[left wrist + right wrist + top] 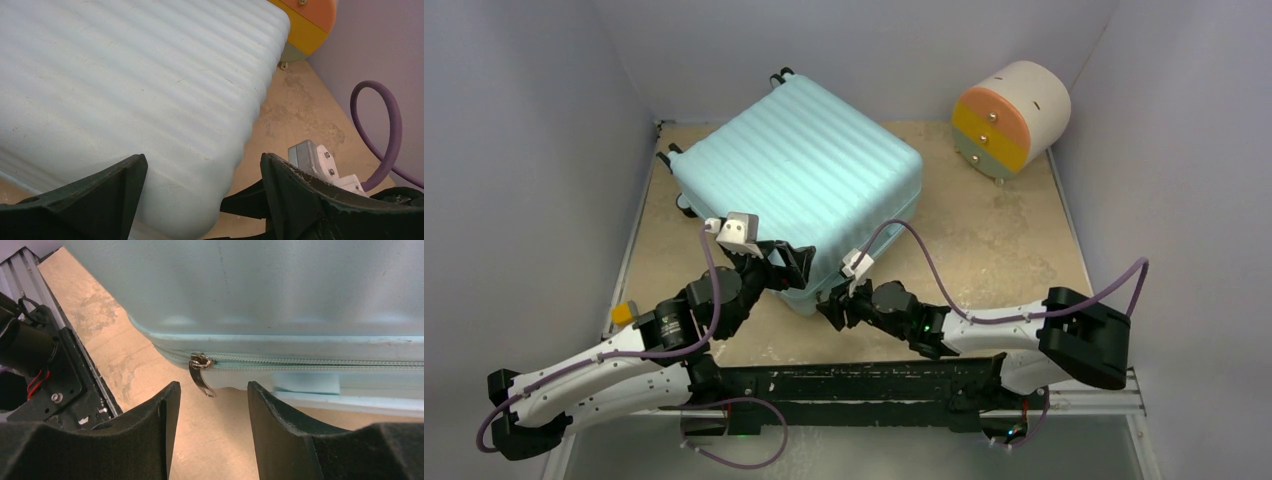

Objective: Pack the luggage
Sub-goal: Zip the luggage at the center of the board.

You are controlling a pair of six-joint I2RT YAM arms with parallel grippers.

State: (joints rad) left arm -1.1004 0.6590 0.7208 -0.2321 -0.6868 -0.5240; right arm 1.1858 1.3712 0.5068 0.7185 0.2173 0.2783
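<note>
Luggage (799, 175) is seen closed and lying flat on the table (1004, 250), ribbed shell up, turned at an angle. Its wheels (779, 76) are pointed toward the far wall. Most of the table's middle and far left is taken up by it.

Left gripper (789, 262) is positioned at the near edge of the shell, close to the near corner. In the left wrist view the claw (202, 165) is spread wide, and the rounded corner of the luggage (140, 90) is framed between the fingers. Nothing is clamped. Contact with the shell cannot be told.

Right gripper (834, 305) is placed low at the near corner, just beside the left one. In the right wrist view its claw (212, 390) is parted to a moderate gap and nothing is held. The side wall of the luggage (250, 300) is faced head-on. The zipper track (325, 362) is seen open along the seam to the right of the slider. The metal zipper pull (201, 372) is hung just ahead of the gap, untouched by either finger.

Round drawer unit (1011, 118) is stood on its feet at the far right, well apart from both claws.
</note>
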